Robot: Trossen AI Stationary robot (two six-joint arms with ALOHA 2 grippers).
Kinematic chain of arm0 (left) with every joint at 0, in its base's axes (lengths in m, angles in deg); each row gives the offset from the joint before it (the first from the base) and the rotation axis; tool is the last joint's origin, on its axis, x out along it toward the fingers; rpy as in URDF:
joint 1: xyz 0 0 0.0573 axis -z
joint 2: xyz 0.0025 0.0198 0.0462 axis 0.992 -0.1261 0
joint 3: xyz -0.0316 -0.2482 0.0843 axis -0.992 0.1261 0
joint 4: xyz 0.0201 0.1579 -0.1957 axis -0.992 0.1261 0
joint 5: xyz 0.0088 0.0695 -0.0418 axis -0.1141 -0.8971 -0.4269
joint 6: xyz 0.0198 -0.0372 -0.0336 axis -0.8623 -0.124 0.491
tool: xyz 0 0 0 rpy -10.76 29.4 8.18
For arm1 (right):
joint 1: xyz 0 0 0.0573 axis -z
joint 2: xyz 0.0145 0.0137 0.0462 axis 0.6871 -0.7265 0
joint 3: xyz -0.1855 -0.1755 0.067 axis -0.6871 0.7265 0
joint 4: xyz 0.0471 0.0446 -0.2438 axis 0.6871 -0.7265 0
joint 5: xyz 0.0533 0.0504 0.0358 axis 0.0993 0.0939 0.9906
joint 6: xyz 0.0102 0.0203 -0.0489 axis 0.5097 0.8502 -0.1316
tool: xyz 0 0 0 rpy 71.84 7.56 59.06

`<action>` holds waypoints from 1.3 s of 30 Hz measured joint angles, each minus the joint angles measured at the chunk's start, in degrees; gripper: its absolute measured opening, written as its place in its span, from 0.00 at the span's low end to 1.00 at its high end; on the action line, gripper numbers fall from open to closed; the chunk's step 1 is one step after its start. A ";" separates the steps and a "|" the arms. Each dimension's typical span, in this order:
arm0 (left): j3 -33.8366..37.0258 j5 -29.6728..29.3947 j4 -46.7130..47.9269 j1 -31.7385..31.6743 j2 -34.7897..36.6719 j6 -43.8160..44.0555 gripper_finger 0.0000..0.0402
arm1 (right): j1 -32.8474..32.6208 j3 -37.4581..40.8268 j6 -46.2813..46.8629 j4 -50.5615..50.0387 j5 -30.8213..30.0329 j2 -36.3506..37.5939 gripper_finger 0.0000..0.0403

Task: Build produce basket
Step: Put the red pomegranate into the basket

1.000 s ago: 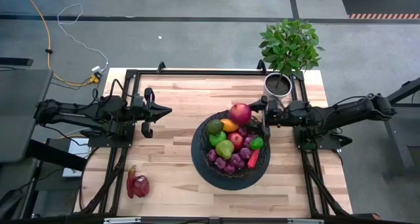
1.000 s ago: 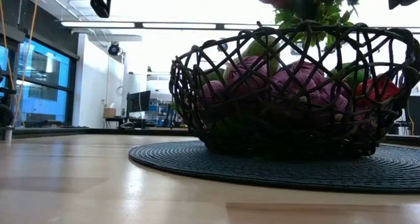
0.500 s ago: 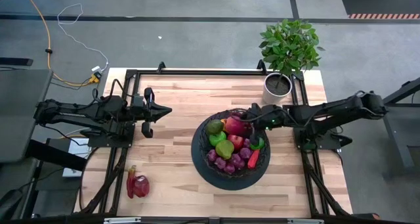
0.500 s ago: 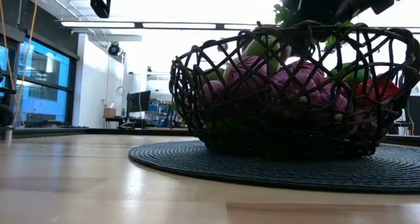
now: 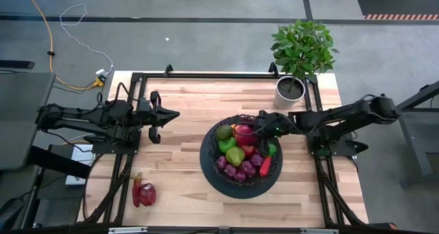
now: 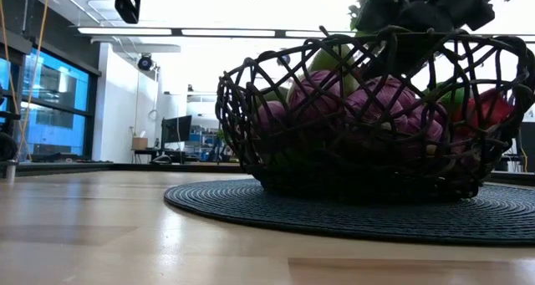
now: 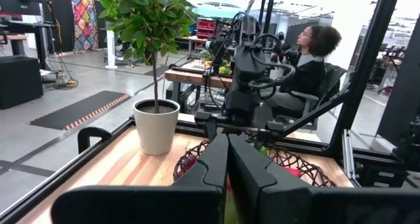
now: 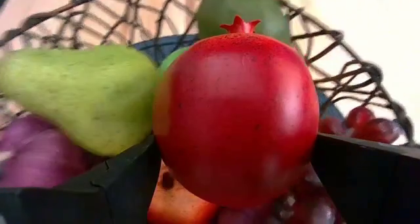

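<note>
The black woven basket (image 5: 208, 157) stands on a round dark mat (image 6: 251, 208) at mid-table. It holds a green pear (image 8: 85, 92), a green fruit (image 8: 244, 8), purple onions (image 6: 376, 101), grapes and other produce. My right gripper (image 5: 247, 132) reaches in over the basket's far right rim, shut on a red pomegranate (image 8: 236, 112). My left gripper (image 5: 175, 114) waits shut and level over the table's left part, holding nothing. My right gripper pinches the pomegranate's two opposite sides (image 8: 164, 138) between its fingers (image 8: 111, 184), at about the fruit's widest girth. The fingers slant down into the basket from the table's right. The crown points up. The pomegranate hangs just over the piled produce; whether it rests on it, I cannot tell.
A potted green plant (image 5: 300, 52) in a grey pot (image 5: 290, 90) stands at the far right corner, close behind my right arm. Two red pieces of produce (image 5: 144, 193) lie near the table's near left edge. A person sits in the room beyond the table (image 7: 308, 60).
My right gripper has gone almost straight down, from over the basket's far right rim into the basket, tipping its fingers downward. The pomegranate went with it, from above the rim down onto the pile's level.
</note>
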 joint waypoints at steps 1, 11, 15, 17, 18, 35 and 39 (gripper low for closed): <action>0.00 0.00 -0.02 0.00 -0.02 0.00 0.00 | 0.00 0.02 0.01 0.45 -1.03 -0.43 0.84; 0.00 0.00 0.00 0.00 0.00 0.00 0.00 | -0.02 0.02 0.79 0.08 -3.80 -0.91 0.84; 0.00 0.00 0.00 0.00 0.00 0.00 0.00 | -0.02 0.02 0.47 0.16 -3.80 -0.91 0.84; 0.00 0.00 0.00 0.00 0.00 0.00 0.00 | 0.04 0.02 0.55 -0.27 -3.82 -0.89 0.84; 0.00 0.00 0.00 0.02 0.00 0.00 0.00 | 0.19 0.02 1.07 -0.70 -3.92 -0.89 0.84; 0.00 0.02 -0.02 0.01 -0.01 0.02 0.00 | 0.26 0.02 0.91 -1.10 -3.90 -0.83 0.93; 0.00 0.02 -0.02 0.02 -0.02 0.02 0.00 | 0.26 0.02 0.91 -1.10 -4.31 -0.85 0.98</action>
